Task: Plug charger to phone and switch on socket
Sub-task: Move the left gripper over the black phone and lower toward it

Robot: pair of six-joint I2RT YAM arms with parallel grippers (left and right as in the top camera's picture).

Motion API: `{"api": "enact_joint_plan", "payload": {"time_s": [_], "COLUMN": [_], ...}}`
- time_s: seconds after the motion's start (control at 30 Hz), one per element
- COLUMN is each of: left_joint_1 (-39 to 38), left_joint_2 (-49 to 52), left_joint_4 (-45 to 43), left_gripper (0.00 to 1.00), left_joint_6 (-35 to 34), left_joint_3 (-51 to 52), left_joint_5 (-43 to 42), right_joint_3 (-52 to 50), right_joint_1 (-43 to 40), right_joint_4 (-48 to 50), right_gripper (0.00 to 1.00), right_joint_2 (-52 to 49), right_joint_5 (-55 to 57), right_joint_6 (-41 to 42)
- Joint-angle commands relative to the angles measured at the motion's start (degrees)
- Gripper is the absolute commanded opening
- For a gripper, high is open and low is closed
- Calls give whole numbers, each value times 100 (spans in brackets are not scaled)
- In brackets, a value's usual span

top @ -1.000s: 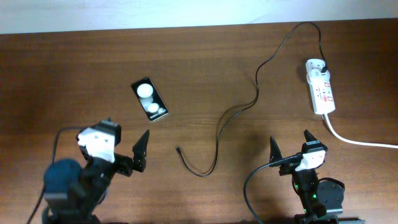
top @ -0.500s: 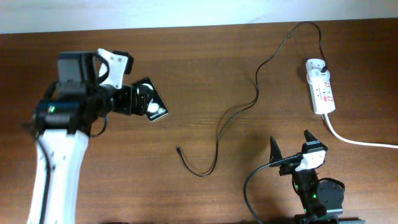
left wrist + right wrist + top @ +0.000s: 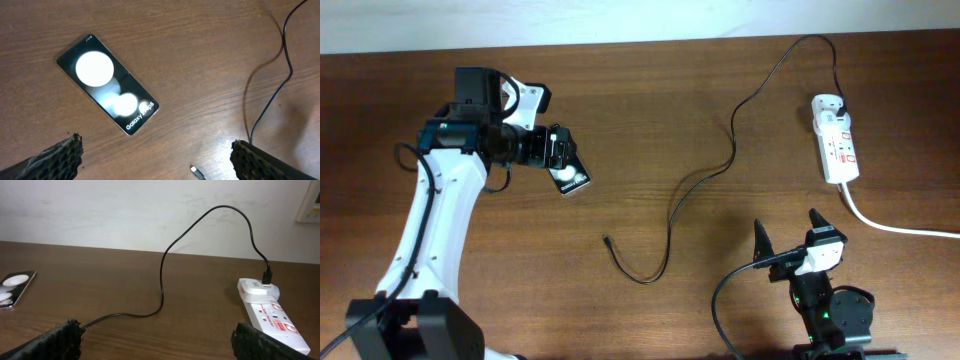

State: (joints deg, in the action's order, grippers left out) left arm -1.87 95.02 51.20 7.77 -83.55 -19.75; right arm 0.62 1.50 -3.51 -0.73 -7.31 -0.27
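Brown wooden table (image 3: pixel 620 120); left tool (image 3: pixel 157 152) wide over the phone (image 3: pixel 107 82); right tool (image 3: pixel 786 222) wide, empty

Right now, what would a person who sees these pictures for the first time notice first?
The left end effector, open, hovers over the phone at the left of the overhead view, its screen showing two white spots. The charger snakes across the middle from the socket at the right, where it is plugged in. Its free connector lies loose, apart from the phone.
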Motion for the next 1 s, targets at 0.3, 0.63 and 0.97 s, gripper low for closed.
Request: {"api": "enact_joint_plan", "payload": {"time_s": [0.3,0.63,0.97], "left_joint_1": [4,4,-2], "left_joint_2": [125,577,933], "left_joint_4": [-105,-225,-363], "left_gripper": [35,12,14], "left_joint_6": [90,-846,-1554], "left_joint_3": [-92,-92,-92], "left_joint_5": [111,680,1239], "right_joint_3": [-31,-31,-31], "right_joint_1": [37,37,37], "right_joint_4": [-39,-39,-39], "right_gripper": [99,99,99], "right_joint_2": [55,55,55], "right_joint_5": [31,28,28], "right_joint_6": [-37,-37,-37]}}
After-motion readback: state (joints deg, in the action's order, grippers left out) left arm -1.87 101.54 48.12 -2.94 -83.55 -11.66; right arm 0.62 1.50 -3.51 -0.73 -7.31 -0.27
